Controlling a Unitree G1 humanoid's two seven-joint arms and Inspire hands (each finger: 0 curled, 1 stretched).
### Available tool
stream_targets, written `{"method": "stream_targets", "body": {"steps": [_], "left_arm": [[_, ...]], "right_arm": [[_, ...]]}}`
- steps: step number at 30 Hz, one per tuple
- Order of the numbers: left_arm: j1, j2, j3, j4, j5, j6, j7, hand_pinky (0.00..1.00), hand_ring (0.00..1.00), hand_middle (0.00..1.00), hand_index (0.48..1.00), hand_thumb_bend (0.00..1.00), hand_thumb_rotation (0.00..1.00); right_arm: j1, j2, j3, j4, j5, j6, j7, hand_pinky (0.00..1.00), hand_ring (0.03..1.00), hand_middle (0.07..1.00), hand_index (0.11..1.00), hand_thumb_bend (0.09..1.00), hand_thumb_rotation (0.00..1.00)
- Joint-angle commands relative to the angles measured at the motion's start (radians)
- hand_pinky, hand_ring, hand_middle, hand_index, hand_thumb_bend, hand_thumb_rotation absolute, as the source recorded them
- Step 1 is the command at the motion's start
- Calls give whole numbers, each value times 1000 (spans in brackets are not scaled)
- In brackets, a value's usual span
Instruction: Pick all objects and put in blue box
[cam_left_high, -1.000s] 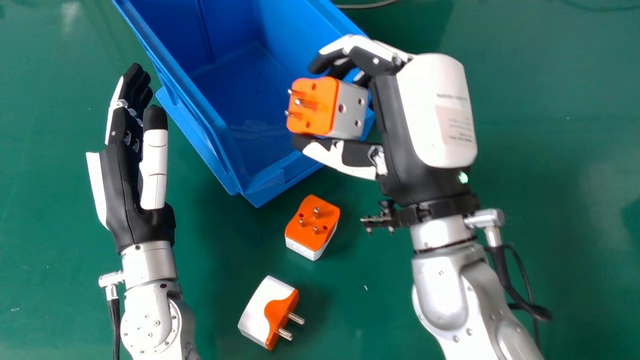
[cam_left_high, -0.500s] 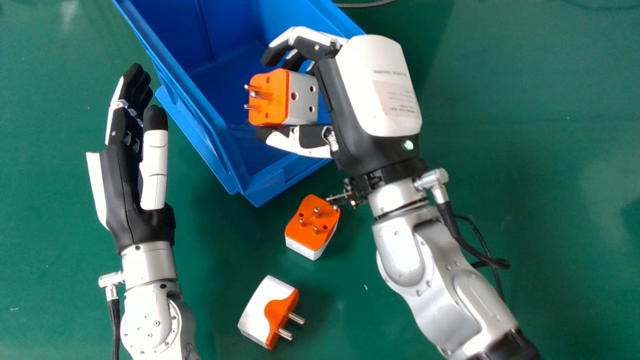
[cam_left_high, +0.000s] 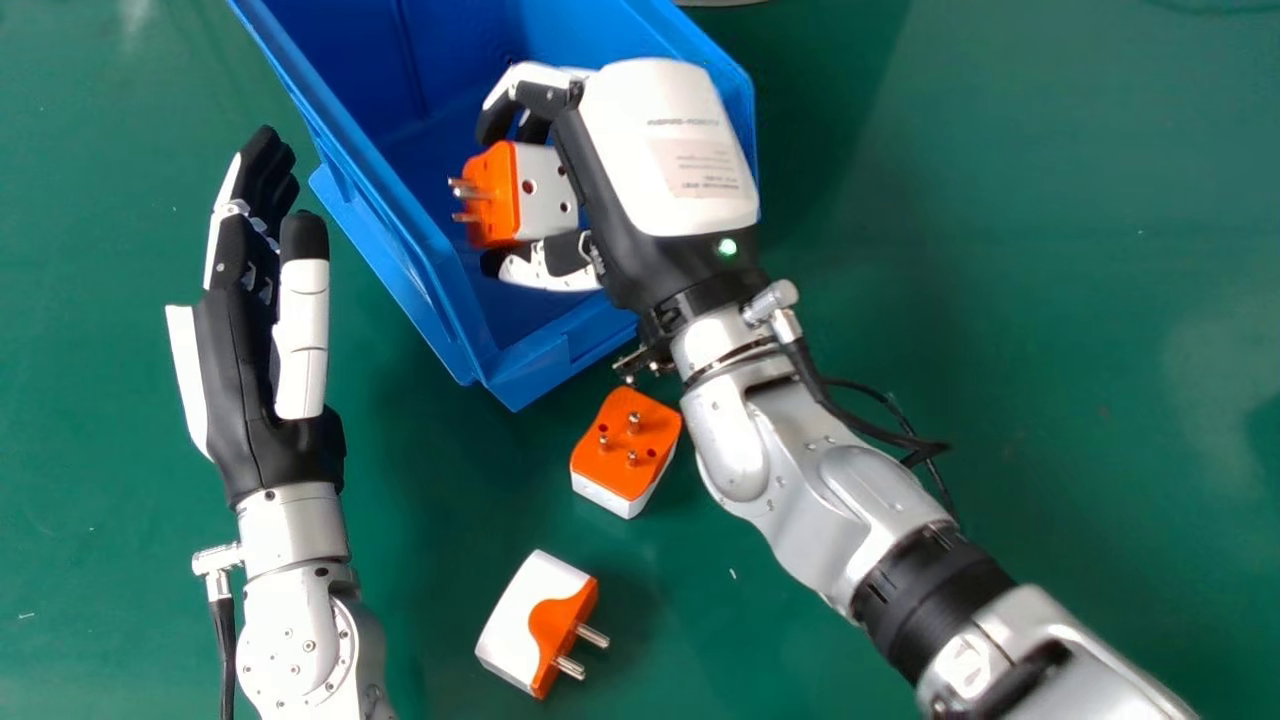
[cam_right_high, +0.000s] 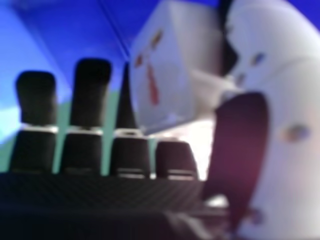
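Over the opening of the blue box (cam_left_high: 455, 290), my right hand (cam_left_high: 650, 180) is curled round an orange and white plug adapter (cam_left_high: 545, 190), its pins pointing left. In the right hand view the adapter (cam_right_high: 162, 70) is held between the fingers and thumb of my right hand (cam_right_high: 240, 145). A second adapter (cam_left_high: 628, 445) rests pins up on the table just below the box's near corner. Lower down, a third adapter (cam_left_high: 535, 620) lies on its side with its pins toward the right. My left hand (cam_left_high: 260, 350) stays left of the box, its fingers straight and holding nothing.
The green table (cam_left_high: 1050, 250) spreads on both sides of the box. My right forearm (cam_left_high: 800, 470) crosses from the lower right, passing close beside the second adapter. Part of a pale object shows at the top edge behind the box.
My right hand has moved left with its adapter, from the box's right edge to over its inside. The left hand has stayed in place. Both adapters on the table have stayed put.
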Motion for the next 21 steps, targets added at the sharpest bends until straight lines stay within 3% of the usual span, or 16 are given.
{"method": "stream_targets", "body": {"steps": [1,5,12,17,19,21], "left_arm": [[-13,6,-5,-3,16,-14,10,907,923,905,866,810,797],[-13,11,-7,-2,28,-14,22,902,920,903,864,811,800],[-15,11,-5,0,26,-15,22,896,918,902,864,809,804],[-10,18,-9,-3,42,-17,33,893,917,900,863,813,806],[-13,12,-8,-1,29,-18,25,892,917,900,863,810,811],[-14,10,-8,0,26,-16,24,893,917,899,863,805,810]], "right_arm": [[-66,19,6,55,17,-20,-41,304,425,495,531,494,0],[-96,26,25,143,17,-38,-51,290,414,484,523,503,0],[-123,26,77,205,-7,4,-35,286,390,465,526,508,0],[-116,11,118,180,-23,25,-34,359,432,479,518,513,0],[-109,2,129,154,-24,31,-20,466,553,608,612,621,0],[-101,-6,134,130,-19,23,-18,559,661,720,696,702,0]]}}
